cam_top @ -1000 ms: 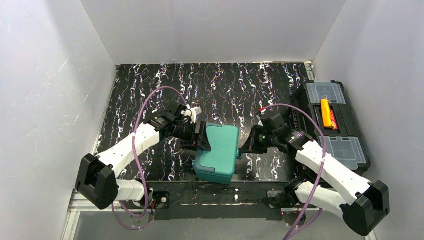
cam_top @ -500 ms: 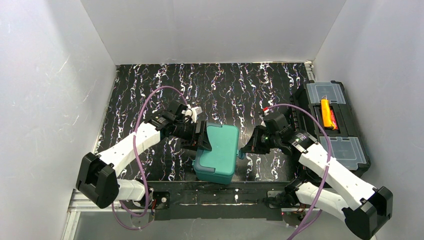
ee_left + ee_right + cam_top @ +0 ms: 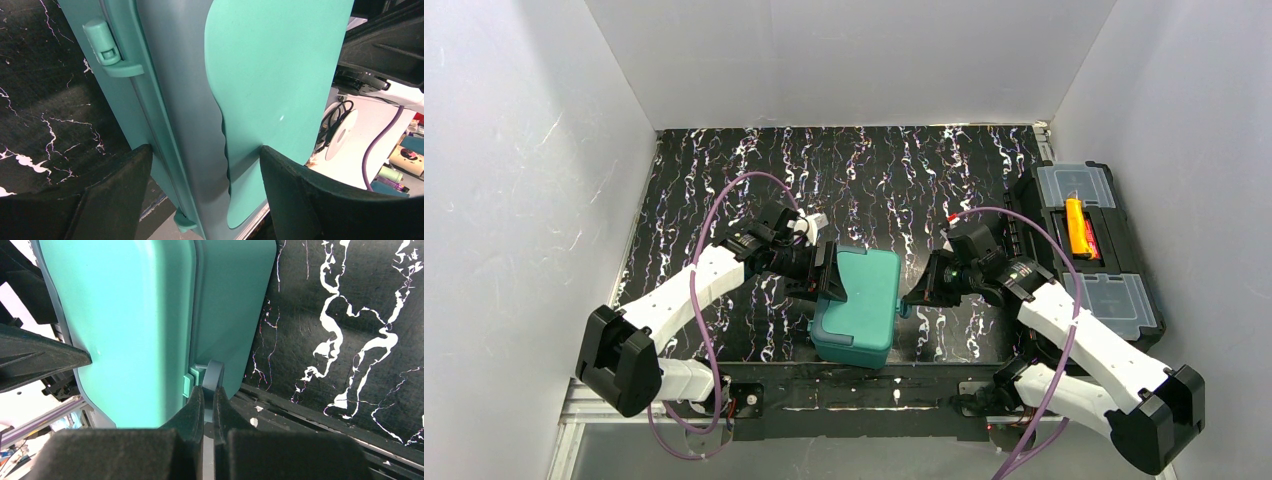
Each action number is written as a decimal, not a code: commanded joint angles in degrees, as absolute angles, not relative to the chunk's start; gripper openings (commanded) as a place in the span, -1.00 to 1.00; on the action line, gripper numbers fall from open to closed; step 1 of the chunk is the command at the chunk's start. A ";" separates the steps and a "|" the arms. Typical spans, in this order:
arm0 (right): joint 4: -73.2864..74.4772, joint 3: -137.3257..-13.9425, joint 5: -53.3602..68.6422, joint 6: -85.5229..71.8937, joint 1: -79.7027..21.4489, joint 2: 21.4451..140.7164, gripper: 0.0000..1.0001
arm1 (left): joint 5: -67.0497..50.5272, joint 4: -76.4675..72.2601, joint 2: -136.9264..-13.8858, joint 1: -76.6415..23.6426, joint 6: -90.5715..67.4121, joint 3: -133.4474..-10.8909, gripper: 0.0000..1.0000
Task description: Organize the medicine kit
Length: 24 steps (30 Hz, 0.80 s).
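Medicine kit (image 3: 862,295) sits lid-down-shut near the front edge of the bench (image 3: 874,170), between the two arms. Its long axis runs roughly from the near edge toward the back, slightly skewed. That puts its two long sides facing the arms, and the coming move turns on this. The hinge (image 3: 102,42) side faces left and the latch (image 3: 215,372) side faces right.

The right end effector (image 3: 207,396) is at the latch side, touching the kit. Its fingers are pinched together on the small grey-blue latch tab, which runs down between the fingertips. The lid's edge lies just to the left of those fingertips in the right wrist view, so the tab has to be drawn outward, away from the box and toward the right arm, to let go.

The left end effector (image 3: 205,155) reaches in from the opposite side. Its jaws stand wide and straddle the hinge edge, with one pad against the side wall and the other against the lid top. It appears to clamp the medicine kit so it does not slide under the right arm's pull.

Judging from this, the step in hand is unlatching. The lid would swing up about the left side. The left pad resting on the lid may therefore need to shift before the lid can open.
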State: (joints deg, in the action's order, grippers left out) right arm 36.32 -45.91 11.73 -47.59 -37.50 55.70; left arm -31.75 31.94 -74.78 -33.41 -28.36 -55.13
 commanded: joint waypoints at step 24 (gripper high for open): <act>26.42 -50.67 21.10 -51.39 -39.18 53.39 -0.67 | -26.10 33.47 -75.70 -34.15 -26.71 -53.68 0.51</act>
